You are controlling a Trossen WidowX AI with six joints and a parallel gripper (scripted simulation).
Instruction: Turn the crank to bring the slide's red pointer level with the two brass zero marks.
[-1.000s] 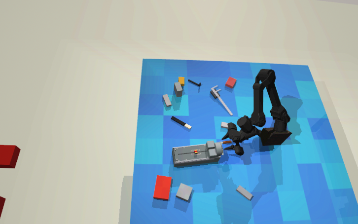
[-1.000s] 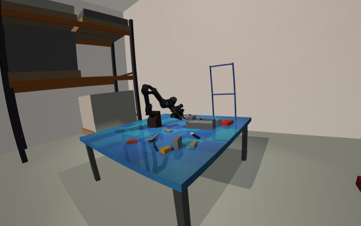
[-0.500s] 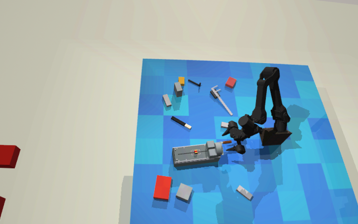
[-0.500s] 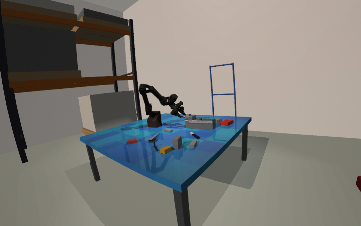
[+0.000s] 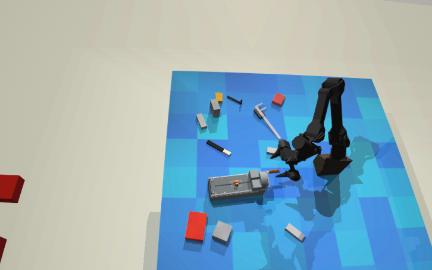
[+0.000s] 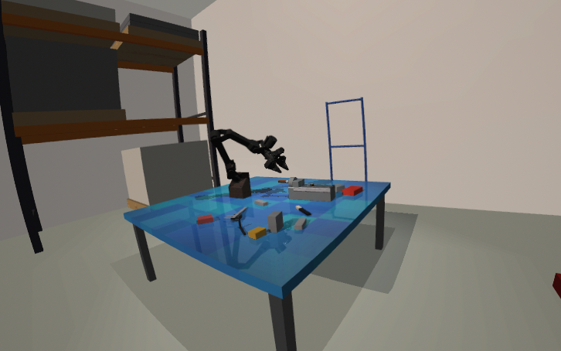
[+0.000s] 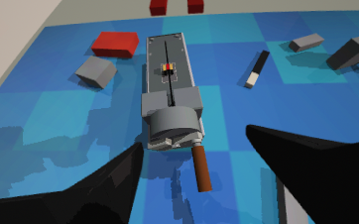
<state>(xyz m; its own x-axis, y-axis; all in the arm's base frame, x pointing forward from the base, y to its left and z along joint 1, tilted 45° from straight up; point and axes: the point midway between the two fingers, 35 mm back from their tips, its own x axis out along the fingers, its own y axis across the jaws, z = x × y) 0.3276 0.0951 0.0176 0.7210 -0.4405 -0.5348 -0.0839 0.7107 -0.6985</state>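
Note:
The grey slide machine (image 5: 226, 191) (image 6: 313, 192) (image 7: 155, 59) lies on the blue table. Its red pointer (image 5: 236, 182) (image 7: 168, 67) sits mid-rail, and the small brass marks beside it look about level with it. The round crank drum (image 5: 257, 178) (image 7: 175, 123) is at the near end. The brown handle (image 5: 273, 171) (image 6: 281, 181) (image 7: 201, 169) sticks out from the drum towards the arm. My gripper (image 5: 278, 165) (image 6: 280, 165) (image 7: 194, 138) is open wide and empty. It is raised above the handle, with its fingers clear on both sides.
A red block (image 5: 196, 225), a grey block (image 5: 222, 231) and a grey bar (image 5: 294, 232) lie in front of the machine. A black-and-white bar (image 5: 218, 147), a caliper (image 5: 266, 121), a small grey block (image 5: 271, 150) and several blocks lie behind it. The arm's base (image 5: 331, 163) is to the right.

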